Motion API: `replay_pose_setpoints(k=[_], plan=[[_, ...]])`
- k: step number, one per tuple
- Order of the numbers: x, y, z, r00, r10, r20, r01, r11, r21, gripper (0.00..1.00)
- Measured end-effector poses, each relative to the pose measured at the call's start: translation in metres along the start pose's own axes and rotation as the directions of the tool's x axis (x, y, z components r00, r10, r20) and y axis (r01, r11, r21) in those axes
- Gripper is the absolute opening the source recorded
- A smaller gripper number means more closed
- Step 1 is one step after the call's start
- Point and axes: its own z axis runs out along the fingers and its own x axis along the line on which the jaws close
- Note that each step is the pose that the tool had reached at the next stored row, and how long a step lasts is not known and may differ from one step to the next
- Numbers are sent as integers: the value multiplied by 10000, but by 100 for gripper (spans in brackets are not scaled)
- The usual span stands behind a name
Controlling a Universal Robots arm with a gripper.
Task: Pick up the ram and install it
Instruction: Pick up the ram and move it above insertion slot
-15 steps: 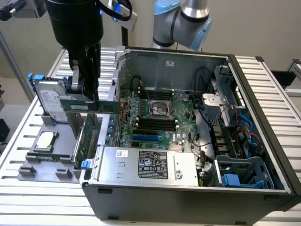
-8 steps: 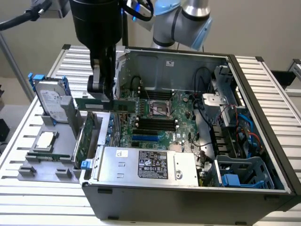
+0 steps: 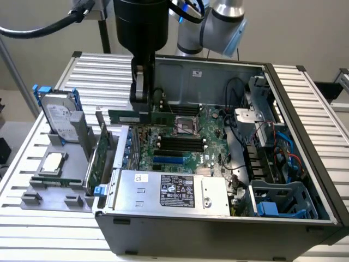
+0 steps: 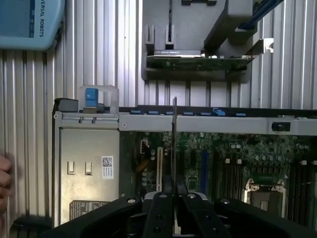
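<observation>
The ram [image 3: 163, 118] is a long green stick held level above the open computer case, over its edge on the exterior view's left. My gripper [image 3: 140, 105] is shut on it, pinching it at about its middle from above. In the wrist view the ram [image 4: 174, 139] appears edge-on as a thin line running out from between the black fingers [image 4: 163, 201] of my gripper [image 4: 174, 191]. Below it lies the motherboard [image 3: 210, 139] with its black memory slots [image 3: 180, 143], which sit lower and further to the exterior view's right than the stick.
A grey holder [image 3: 52, 188] at the exterior view's left carries a hard drive [image 3: 59, 117], a square silver chip [image 3: 53, 162] and a large green card [image 3: 100, 159]. The power supply [image 3: 169, 191] fills the left part of the case's front. A hand [image 4: 4, 178] shows at the wrist picture's edge.
</observation>
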Motion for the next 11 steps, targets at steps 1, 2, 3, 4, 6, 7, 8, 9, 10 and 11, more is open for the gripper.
replay_pose_setpoints(k=[1, 2, 3, 4, 6, 7, 8, 9, 10, 11], plan=[[-16, -34, 2, 10000, 0, 2, 0, 10000, -3, 0], [-33, -69, 5, 10000, 0, 5, 0, 10000, -6, 0], [-50, -103, 9, 10000, 0, 7, 0, 10000, -9, 0], [-68, -135, 13, 10000, 0, 9, 0, 10000, -11, 0], [-121, -184, 30, 10000, 0, 9, 0, 10000, -15, 0], [-153, -202, 41, 10000, 0, 9, 0, 10000, -16, 0], [-187, -221, 54, 10000, 1, 8, -1, 10000, -18, 0], [-221, -240, 67, 10000, 0, 9, 0, 10000, -18, 0], [-256, -259, 81, 10000, 0, 9, 0, 10000, -19, 0], [-290, -278, 94, 10000, -1, 9, 1, 10000, -20, 0]])
